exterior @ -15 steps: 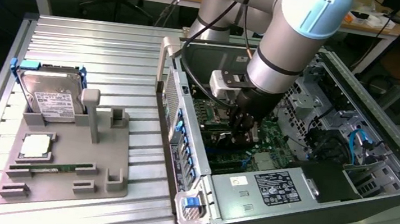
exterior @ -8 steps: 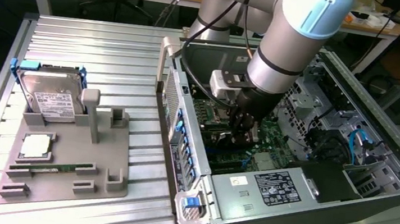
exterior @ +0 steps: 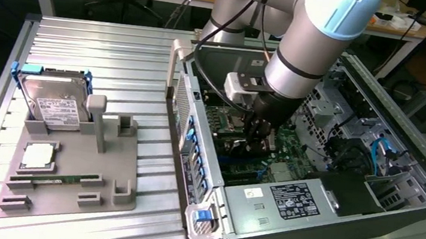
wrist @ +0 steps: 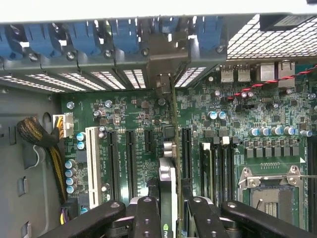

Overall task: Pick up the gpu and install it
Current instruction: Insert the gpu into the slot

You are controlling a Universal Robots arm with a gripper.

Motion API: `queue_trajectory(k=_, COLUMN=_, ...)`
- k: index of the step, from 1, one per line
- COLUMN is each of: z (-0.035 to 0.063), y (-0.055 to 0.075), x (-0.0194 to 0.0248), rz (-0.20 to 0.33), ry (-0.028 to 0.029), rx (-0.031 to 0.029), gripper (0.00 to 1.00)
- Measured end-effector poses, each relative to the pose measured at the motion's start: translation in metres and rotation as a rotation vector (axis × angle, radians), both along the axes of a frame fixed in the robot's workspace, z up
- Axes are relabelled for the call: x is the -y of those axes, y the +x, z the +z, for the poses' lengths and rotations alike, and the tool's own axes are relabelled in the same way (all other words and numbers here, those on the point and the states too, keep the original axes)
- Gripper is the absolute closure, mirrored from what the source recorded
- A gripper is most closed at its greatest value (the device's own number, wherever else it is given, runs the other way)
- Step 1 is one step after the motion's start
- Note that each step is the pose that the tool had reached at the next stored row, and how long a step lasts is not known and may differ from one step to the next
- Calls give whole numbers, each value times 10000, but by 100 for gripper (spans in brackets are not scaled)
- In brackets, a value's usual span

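Where the arm reaches: the gripper (exterior: pixel 258 138) is down inside the open computer case (exterior: pixel 345 225), right of centre in the exterior view, over the green motherboard (exterior: pixel 285 153).
Jaws: pinching the gpu (wrist: pixel 168 181); the wrist view looks along the black fingers (wrist: pixel 147 218), one pressed against each face of the card.
Gpu: seen edge-on in the wrist view, standing on its long edge over the motherboard between the long black expansion slots (wrist: pixel 130 158), with its far end up against the rear slot openings under the blue latches (wrist: pixel 124 34). Whether its lower edge is fully seated in a slot cannot be told.
Exterior view gives: the ribbed metal table (exterior: pixel 108 47) and, at the exterior view's left, a grey fixture tray (exterior: pixel 67 199). The tray carries a hard drive (exterior: pixel 53 98) in a blue frame at upper left, a silver square part (exterior: pixel 38 155) below it, and a green memory stick (exterior: pixel 54 178) at lower left, all well apart from the gripper.
Wrist view gives: close board detail, namely the metal-framed processor socket (wrist: pixel 270 191) to one side of the card and a yellow-and-black cable bundle (wrist: pixel 39 141) to the other.
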State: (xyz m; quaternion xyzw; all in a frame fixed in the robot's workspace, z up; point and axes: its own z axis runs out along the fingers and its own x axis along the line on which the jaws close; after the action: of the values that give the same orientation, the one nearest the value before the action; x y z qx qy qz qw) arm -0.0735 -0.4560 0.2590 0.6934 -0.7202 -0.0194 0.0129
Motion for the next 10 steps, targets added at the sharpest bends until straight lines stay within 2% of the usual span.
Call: queue_trajectory(k=10, z=-70, y=6, x=4, rz=-1, ry=5, rx=-4, gripper=73)
